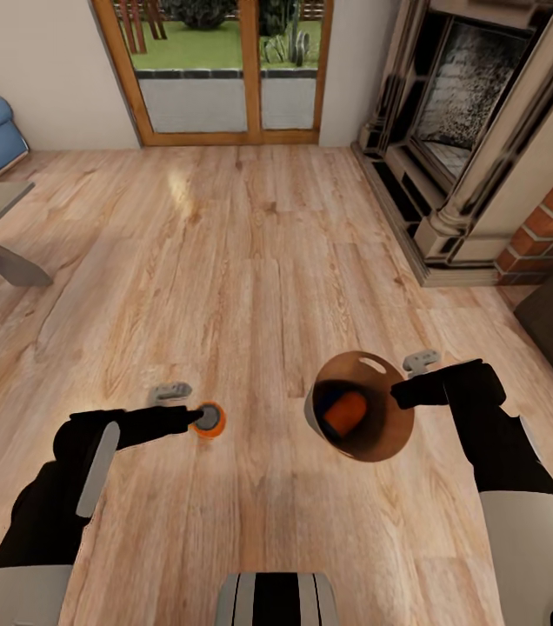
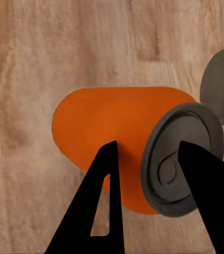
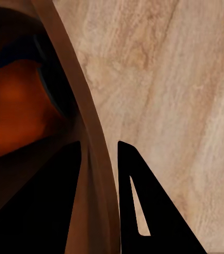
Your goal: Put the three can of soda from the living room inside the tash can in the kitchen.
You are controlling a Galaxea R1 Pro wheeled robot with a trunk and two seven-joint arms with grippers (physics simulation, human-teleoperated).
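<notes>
L hand (image 1: pixel 196 420) gripping orange soda can (image 1: pixel 209 420), silver-grey end, copper-lined trash can (image 1: pixel 365 409) holding two other cans

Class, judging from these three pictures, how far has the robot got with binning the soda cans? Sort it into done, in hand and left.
Done: one orange can and one blue can already lie inside the bin, which the right hand grips by the rim. In hand: the left hand is closed on the third can above the wooden floor. Left: dropping that can in and carrying the bin to the kitchen, since this is the room with the fireplace.
</notes>
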